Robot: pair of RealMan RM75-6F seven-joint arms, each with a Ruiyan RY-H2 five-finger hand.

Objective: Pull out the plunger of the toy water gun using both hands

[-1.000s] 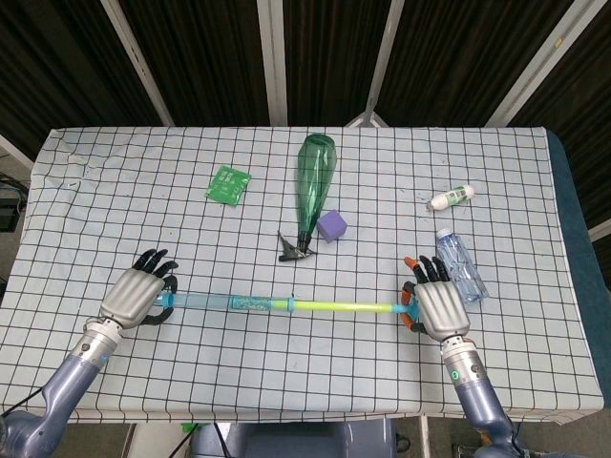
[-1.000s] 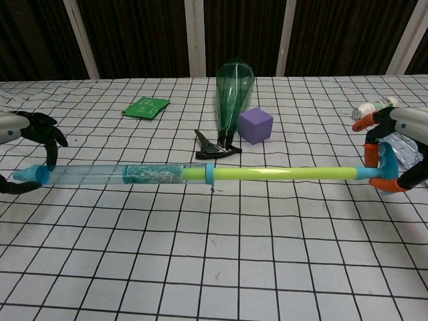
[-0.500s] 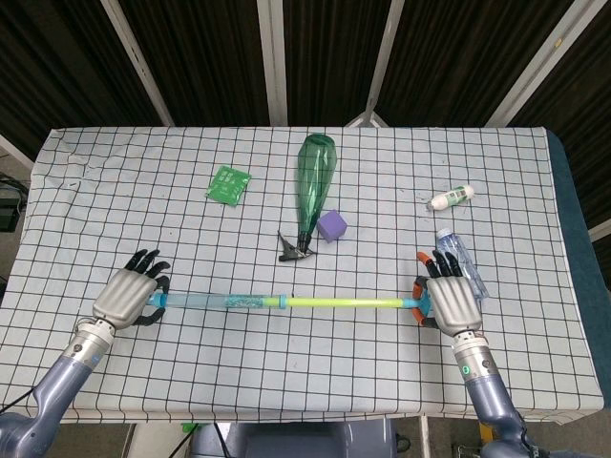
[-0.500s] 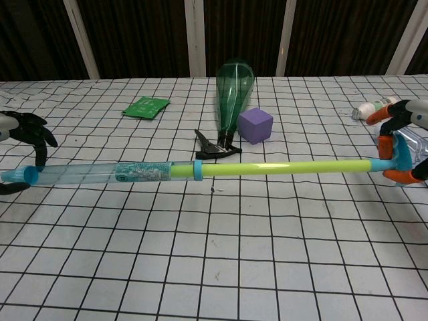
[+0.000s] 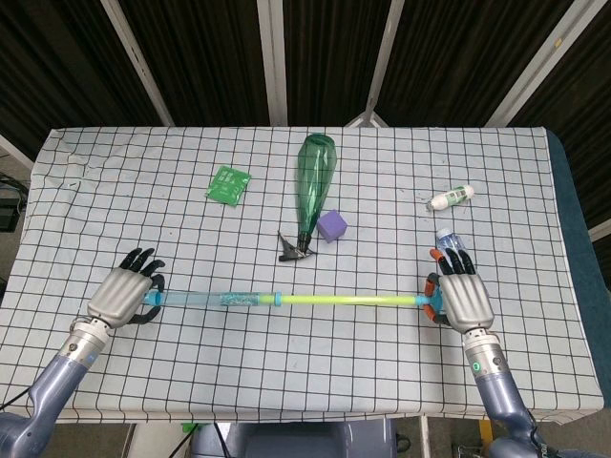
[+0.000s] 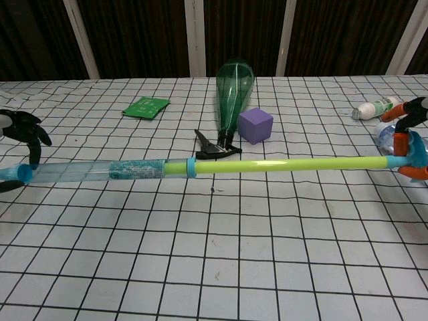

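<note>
The toy water gun is held above the front of the table: a clear blue barrel (image 5: 215,300) (image 6: 100,171) on the left and a yellow-green plunger rod (image 5: 348,301) (image 6: 287,164) drawn far out to the right. My left hand (image 5: 122,295) (image 6: 19,130) grips the barrel's blue tip. At the far end, my right hand (image 5: 461,296) (image 6: 411,134) holds the plunger's blue handle (image 6: 409,155). In the chest view both hands are partly cut off at the frame edges.
Behind the rod lie a green plastic bottle (image 5: 313,186) with a black spray trigger and a purple cube (image 5: 332,225). A green packet (image 5: 227,183) is at back left. A small white bottle (image 5: 450,198) and a clear bottle (image 5: 456,250) sit close to my right hand.
My hands have moved apart, the left leftward and the right rightward. More of the yellow-green rod is drawn out of the barrel.
</note>
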